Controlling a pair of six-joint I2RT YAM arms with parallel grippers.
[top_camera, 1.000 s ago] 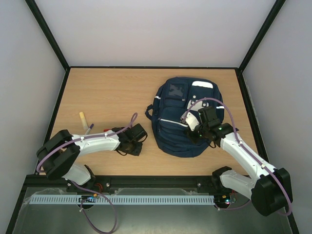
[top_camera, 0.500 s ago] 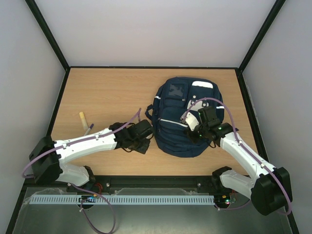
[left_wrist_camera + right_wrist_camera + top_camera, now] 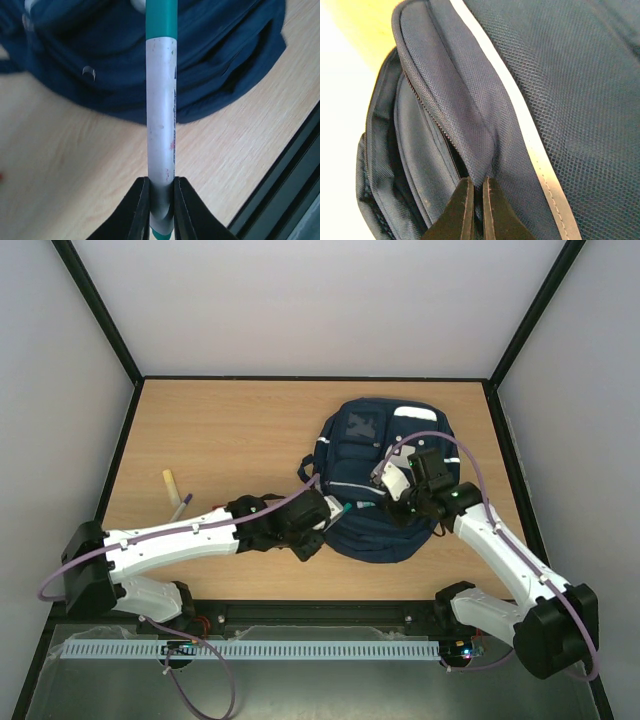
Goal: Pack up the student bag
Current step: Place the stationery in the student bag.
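Near the left edge of the light wooden table (image 3: 220, 430): a small cream-coloured stick (image 3: 170, 485), lying flat, right beside a purple-capped marker.

Further right, by the near edge: the left gripper (image 3: 161, 187), jaws narrow and clamped on the lower end of a white plastic marker with teal cap (image 3: 161, 110). Marker pointing straight out from the fingers, teal cap over the near-left side of the bag; contact with the fabric impossible to tell.

In the right half of the table, front side up: the large navy-blue fabric student bag with white reflective stripes (image 3: 385, 445), closer to the right edge than the left.

Over the bag's near-right part: the right gripper (image 3: 475, 187), jaws almost together, pinching a fold of navy fabric beside an open zipper and a white stripe.
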